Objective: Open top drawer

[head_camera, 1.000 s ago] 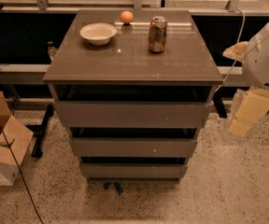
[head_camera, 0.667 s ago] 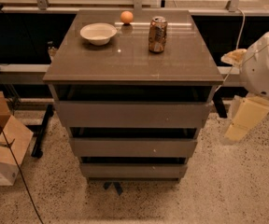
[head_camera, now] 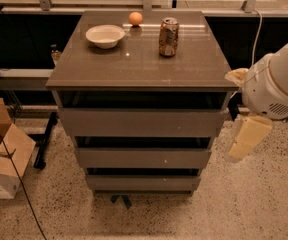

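Note:
The top drawer (head_camera: 141, 122) is the widest grey-brown front, just under the tabletop (head_camera: 139, 59) of the cabinet. It has no handle and sits in line with the cabinet frame. Below it are a narrower middle front (head_camera: 143, 157) and the smallest bottom front (head_camera: 143, 183). My gripper (head_camera: 247, 138), a cream-coloured piece under the white arm housing (head_camera: 276, 84), hangs to the right of the cabinet, level with the top and middle drawers. It does not touch the cabinet and holds nothing that I can see.
On the tabletop stand a white bowl (head_camera: 105, 35), an orange ball (head_camera: 135, 18) and a brown can (head_camera: 168, 30). Cardboard boxes (head_camera: 1, 154) lie on the speckled floor at the left. A dark ledge and window frame run behind the cabinet.
The arm and gripper have moved down and a little left, closer to the cabinet's right side. The drawers and the things on top have not moved.

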Controlling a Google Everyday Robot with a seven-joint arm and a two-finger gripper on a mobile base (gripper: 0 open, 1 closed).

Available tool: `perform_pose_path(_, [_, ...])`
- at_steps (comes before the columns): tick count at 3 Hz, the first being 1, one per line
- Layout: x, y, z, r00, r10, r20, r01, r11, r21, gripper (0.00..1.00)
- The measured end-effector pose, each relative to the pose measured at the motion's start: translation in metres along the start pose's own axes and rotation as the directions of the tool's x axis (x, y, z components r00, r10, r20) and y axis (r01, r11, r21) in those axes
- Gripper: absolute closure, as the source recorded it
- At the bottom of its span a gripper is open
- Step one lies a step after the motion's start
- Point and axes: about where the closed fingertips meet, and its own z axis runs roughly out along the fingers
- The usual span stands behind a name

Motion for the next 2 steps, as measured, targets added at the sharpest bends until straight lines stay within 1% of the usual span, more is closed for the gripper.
perform_pose_path(1, [0.0,-0.002,0.013,1.0,0.007,0.015,-0.007,0.9999,-0.015,0.0])
perform_pose_path(2, [0.002,-0.01,0.029,1.0,0.023,0.011,-0.022,0.999,-0.039,0.0])
